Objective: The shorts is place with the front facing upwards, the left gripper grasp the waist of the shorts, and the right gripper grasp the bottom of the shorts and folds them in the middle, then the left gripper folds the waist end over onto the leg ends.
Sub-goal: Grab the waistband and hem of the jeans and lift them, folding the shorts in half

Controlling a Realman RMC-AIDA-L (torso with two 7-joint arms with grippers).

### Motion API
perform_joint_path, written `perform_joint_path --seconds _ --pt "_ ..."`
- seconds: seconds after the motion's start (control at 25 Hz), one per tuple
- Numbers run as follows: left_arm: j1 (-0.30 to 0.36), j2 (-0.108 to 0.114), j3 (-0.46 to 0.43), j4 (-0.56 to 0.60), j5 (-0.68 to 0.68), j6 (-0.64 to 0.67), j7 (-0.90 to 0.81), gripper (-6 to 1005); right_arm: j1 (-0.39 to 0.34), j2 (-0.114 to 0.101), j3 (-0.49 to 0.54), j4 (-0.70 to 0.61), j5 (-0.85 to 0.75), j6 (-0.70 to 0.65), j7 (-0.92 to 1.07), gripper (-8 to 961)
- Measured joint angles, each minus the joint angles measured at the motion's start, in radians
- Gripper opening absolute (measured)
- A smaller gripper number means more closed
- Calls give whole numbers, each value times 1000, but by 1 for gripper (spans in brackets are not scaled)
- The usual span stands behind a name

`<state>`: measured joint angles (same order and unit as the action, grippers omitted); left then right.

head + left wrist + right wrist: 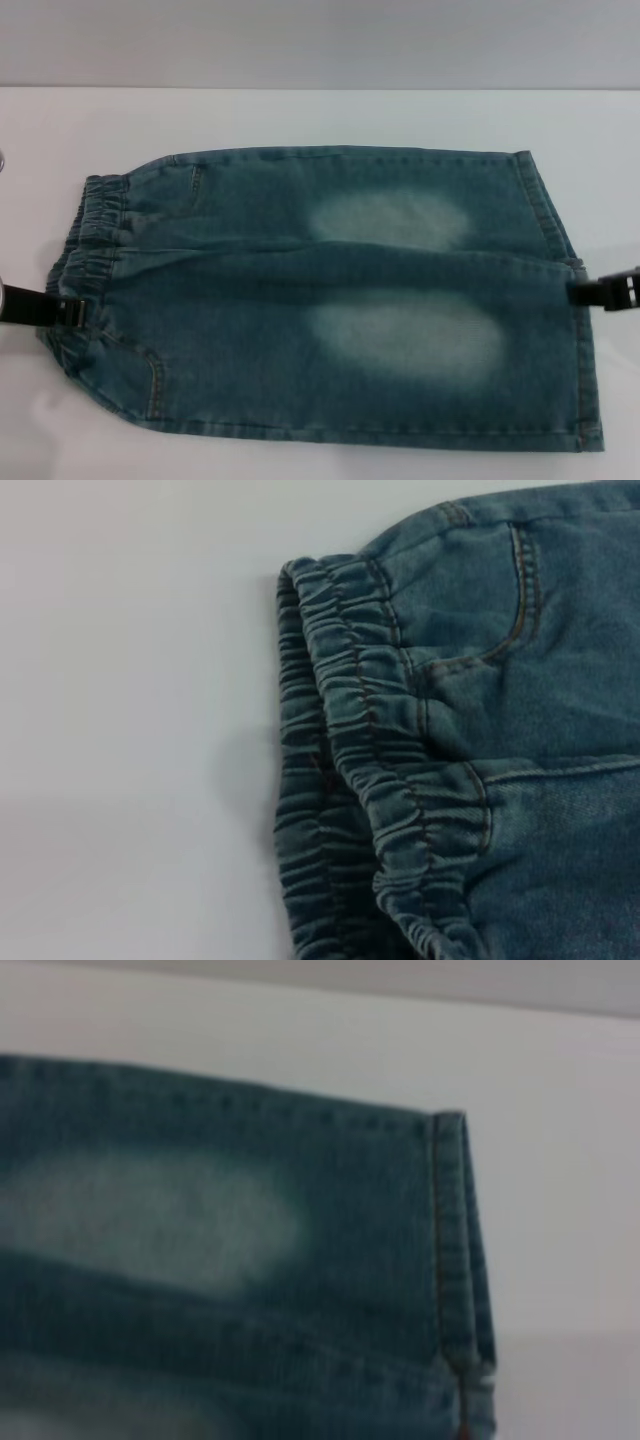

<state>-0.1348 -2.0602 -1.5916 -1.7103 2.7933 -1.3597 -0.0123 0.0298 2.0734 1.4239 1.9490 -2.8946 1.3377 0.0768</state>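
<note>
The blue-green denim shorts (330, 290) lie flat on the white table, with two pale oval patches facing up. The puckered elastic waist (90, 240) is at the left and the straight-hemmed leg ends (560, 230) are at the right. My left gripper (72, 310) comes in low from the left edge, its tip lying over the waistband near its middle. My right gripper (585, 293) reaches in from the right over the hem edge near where the two legs meet. The left wrist view shows the gathered waist (360, 780) and a pocket seam. The right wrist view shows a stitched leg hem (455, 1240).
The white table (300, 115) runs back to a pale wall. Bare table surface shows to the left of the waist, behind the shorts and to the right of the hems. The shorts' near edge lies close to the bottom of the head view.
</note>
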Motion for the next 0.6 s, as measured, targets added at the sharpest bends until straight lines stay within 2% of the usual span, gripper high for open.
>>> perform_joint_path --seconds 0.6 --pt "-15 1 -1 1 0 -12 0 85 -18 1 -91 34 -1 149 18 797"
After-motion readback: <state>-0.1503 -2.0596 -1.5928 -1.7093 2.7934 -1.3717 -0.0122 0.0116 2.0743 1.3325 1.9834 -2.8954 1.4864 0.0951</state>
